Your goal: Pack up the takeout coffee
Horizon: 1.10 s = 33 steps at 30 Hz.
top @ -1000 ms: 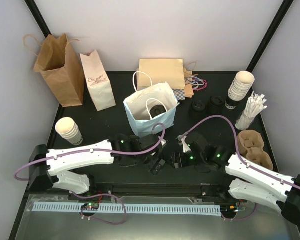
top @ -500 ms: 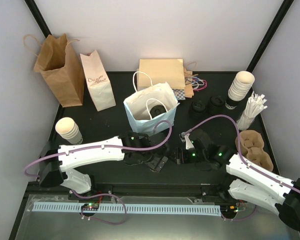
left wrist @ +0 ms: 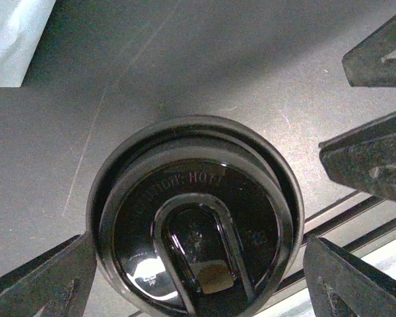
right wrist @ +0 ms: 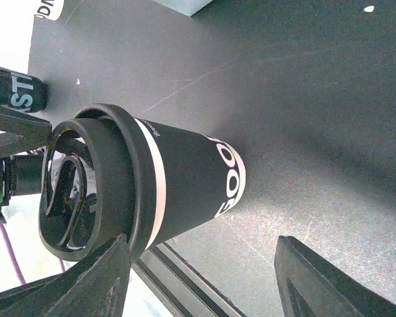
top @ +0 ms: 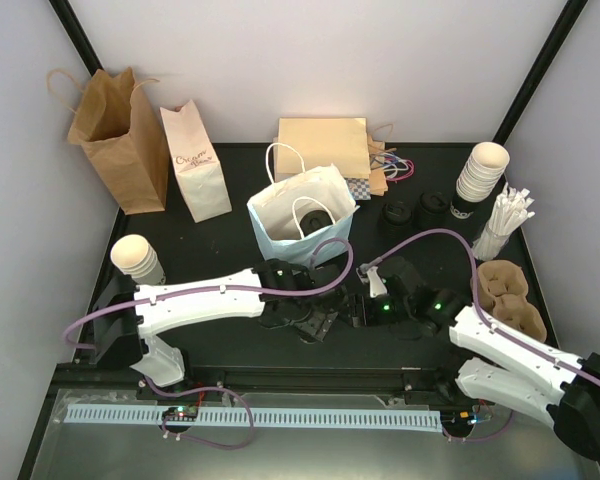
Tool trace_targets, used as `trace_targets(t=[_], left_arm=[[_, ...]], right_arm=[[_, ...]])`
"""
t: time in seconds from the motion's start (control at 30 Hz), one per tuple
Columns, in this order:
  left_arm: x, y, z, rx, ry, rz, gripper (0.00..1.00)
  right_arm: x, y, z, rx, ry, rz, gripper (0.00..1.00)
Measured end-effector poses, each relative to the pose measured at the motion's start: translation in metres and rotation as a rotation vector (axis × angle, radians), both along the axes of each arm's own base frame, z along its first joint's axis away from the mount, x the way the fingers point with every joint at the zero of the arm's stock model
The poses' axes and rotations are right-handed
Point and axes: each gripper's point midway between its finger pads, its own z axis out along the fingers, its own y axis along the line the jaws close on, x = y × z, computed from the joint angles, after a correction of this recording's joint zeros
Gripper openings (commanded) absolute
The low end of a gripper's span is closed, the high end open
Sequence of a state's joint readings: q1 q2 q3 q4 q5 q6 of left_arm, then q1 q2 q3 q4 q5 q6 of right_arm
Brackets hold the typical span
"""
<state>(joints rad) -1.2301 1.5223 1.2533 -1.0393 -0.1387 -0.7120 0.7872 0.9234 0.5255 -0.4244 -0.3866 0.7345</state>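
Note:
The takeout coffee here is a black paper cup (right wrist: pixel 185 175) with a white band, white print and a black lid (left wrist: pixel 195 218), standing upright on the black table near its front edge. My left gripper (left wrist: pixel 198 271) is open right above it, with a finger on each side of the lid and not touching it. In the top view the left gripper (top: pixel 315 322) hides the cup. My right gripper (right wrist: pixel 201 271) is open and level with the cup, which stands by its left finger (right wrist: pixel 86 284). In the top view the right gripper (top: pixel 353 312) faces the left one.
A light blue paper bag (top: pixel 302 240) stands open behind the grippers with something dark inside. Brown bags (top: pixel 120 140), a white bag (top: pixel 196 165), cream cup stacks (top: pixel 138 260) (top: pixel 478 178), loose lids (top: pixel 415 208), straws (top: pixel 505 222) and cardboard carriers (top: pixel 510 295) ring the table.
My left arm has shifted to the right, while its gripper has stayed over the cup. My right gripper has edged slightly left towards it.

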Motion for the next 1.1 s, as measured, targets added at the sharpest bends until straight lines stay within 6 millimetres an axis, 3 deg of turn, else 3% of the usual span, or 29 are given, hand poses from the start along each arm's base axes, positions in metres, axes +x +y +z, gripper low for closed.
trace_targets(t=[0.33, 0.7, 1.1], left_arm=[[0.001, -0.001, -0.008, 0.040, 0.012, 0.014, 0.85], [0.003, 0.000, -0.010, 0.055, 0.006, 0.028, 0.74], [0.004, 0.003, -0.012, 0.063, 0.003, 0.028, 0.72]], right_arm=[[-0.001, 0.007, -0.003, 0.015, 0.020, 0.037, 0.60], [-0.007, 0.014, -0.008, 0.046, 0.057, 0.081, 0.59], [-0.009, 0.022, -0.016, 0.090, 0.090, 0.109, 0.53]])
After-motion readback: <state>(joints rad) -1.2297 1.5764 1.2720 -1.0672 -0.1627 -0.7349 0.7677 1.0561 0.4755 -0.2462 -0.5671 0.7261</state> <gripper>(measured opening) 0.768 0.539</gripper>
